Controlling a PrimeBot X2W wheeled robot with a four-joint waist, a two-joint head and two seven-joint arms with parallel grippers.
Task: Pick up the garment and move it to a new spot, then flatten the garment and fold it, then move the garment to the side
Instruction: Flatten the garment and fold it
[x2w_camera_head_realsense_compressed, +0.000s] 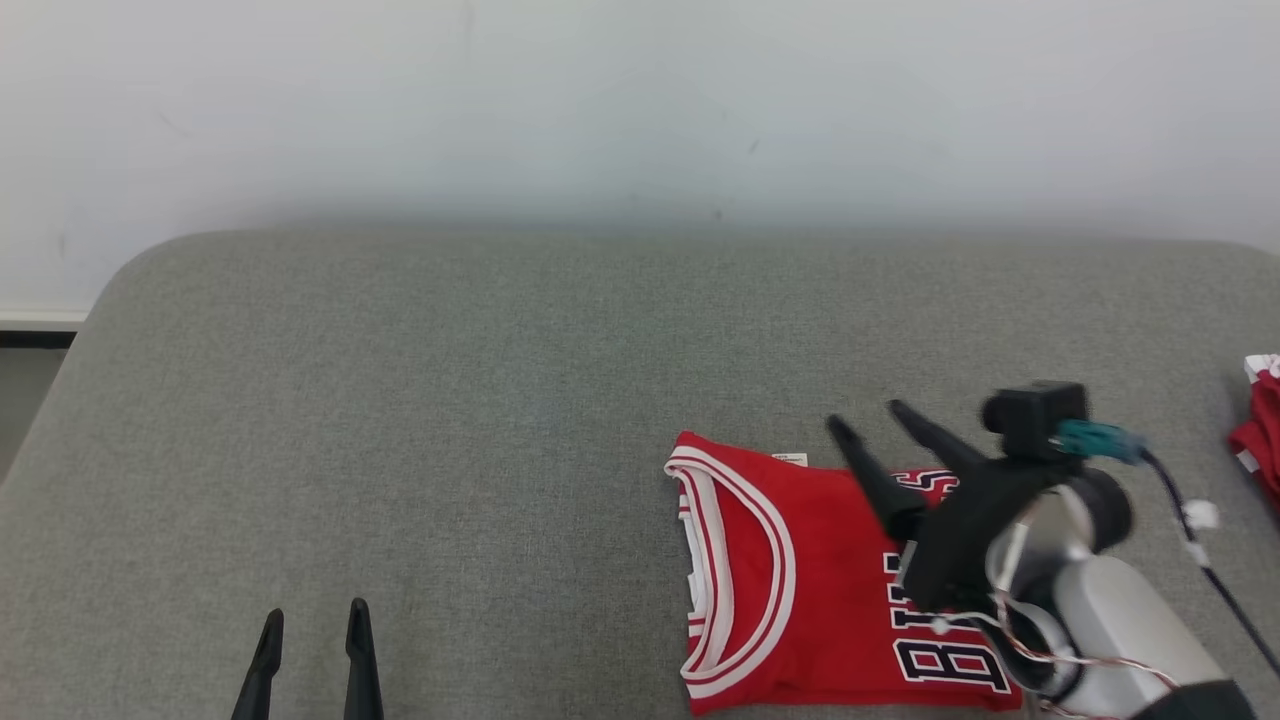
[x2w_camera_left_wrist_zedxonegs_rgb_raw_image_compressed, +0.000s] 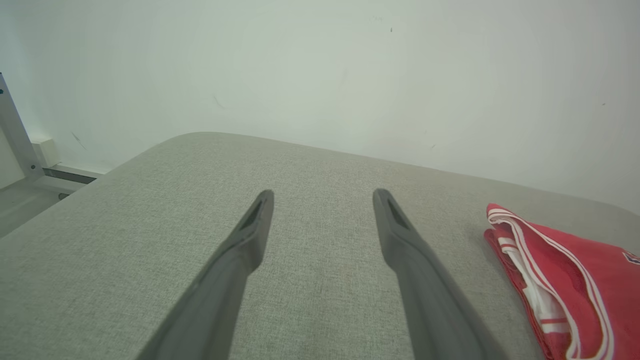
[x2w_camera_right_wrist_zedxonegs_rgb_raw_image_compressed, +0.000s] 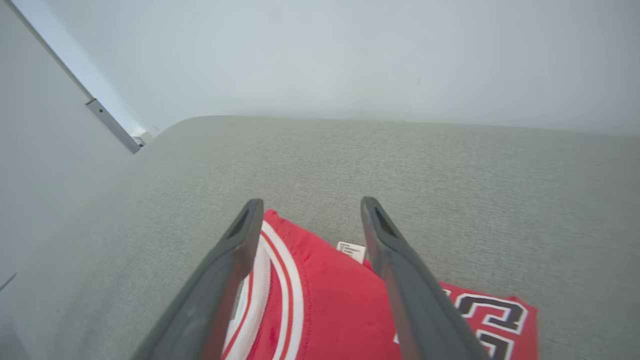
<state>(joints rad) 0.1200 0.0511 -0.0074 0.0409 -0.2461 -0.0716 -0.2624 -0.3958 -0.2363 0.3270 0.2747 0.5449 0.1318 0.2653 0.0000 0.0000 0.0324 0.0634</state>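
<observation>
**Folded jersey right of centre, both grippers empty**

The garment (x2w_camera_head_realsense_compressed: 830, 600) is a red jersey folded into a compact rectangle. It lies flat on the grey cloth-covered table (x2w_camera_head_realsense_compressed: 450, 400), right of centre and close to the near edge. Its white-trimmed opening faces left and its black lettering faces right. A small white label (x2w_camera_head_realsense_compressed: 790, 459) sits at the far edge.

The right gripper (x2w_camera_head_realsense_compressed: 866, 416) hovers just above the jersey's far right part, fingers spread, nothing between them. The left gripper (x2w_camera_head_realsense_compressed: 315, 612) is low at the near left, likewise spread and empty, well apart from the jersey.

Handling, as judged: light, soft and limp. Lifted by one layer, the fold would likely fall open. Better to pinch through all layers at a folded edge.

Room: broad bare table to the left and far side. Another red cloth (x2w_camera_head_realsense_compressed: 1262, 430) at the right edge crowds that side.
</observation>
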